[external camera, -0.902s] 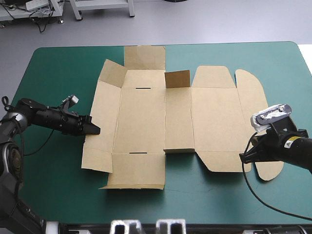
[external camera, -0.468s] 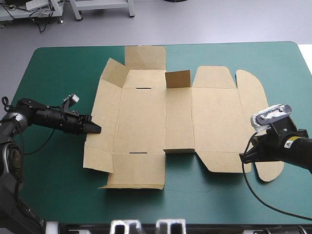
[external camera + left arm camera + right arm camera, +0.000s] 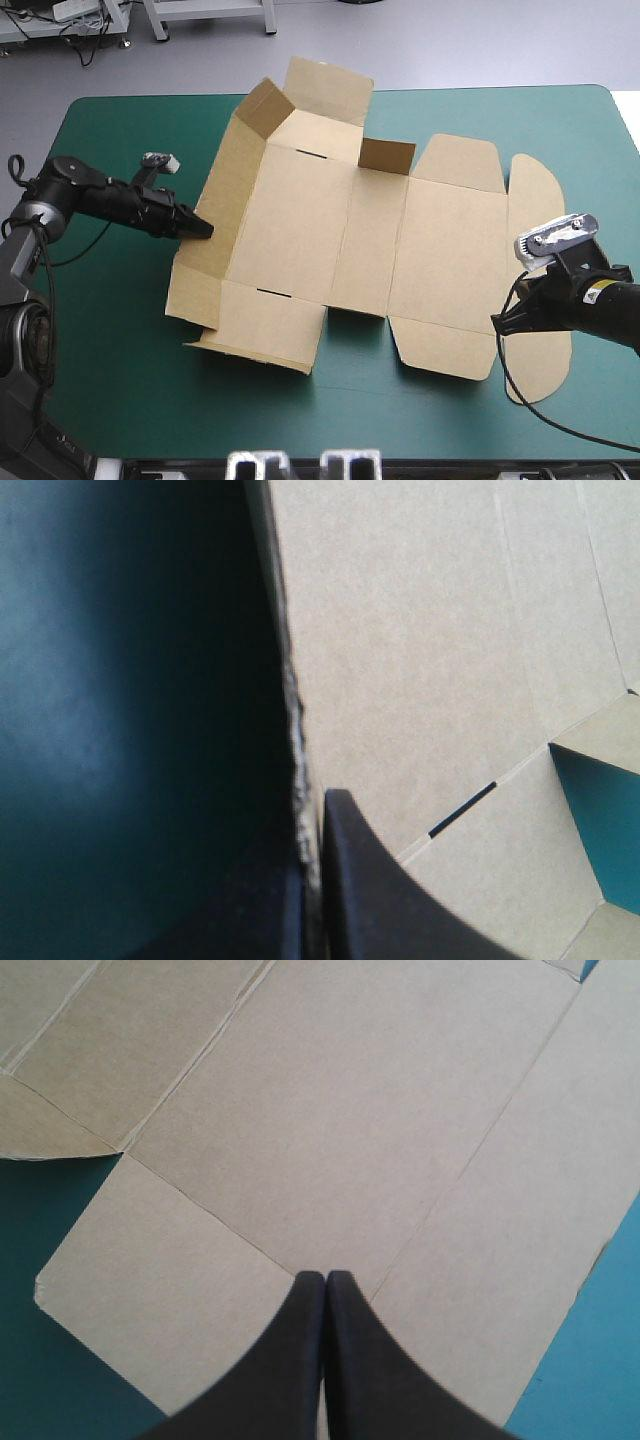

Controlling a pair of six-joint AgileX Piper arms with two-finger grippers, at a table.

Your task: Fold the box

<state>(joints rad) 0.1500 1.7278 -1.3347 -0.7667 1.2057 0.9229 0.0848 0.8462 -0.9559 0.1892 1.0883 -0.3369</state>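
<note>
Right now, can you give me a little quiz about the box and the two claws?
1. True or false: the left claw pinches the left edge of the box.
2. Pick one. The right claw is: A) wide open; B) shut, its tip over the box; C) far away from the box.
3. Fill in: the ___ side of the box is tilted up off the cover.
Key: 1 true; 2 B; 3 left.
</note>
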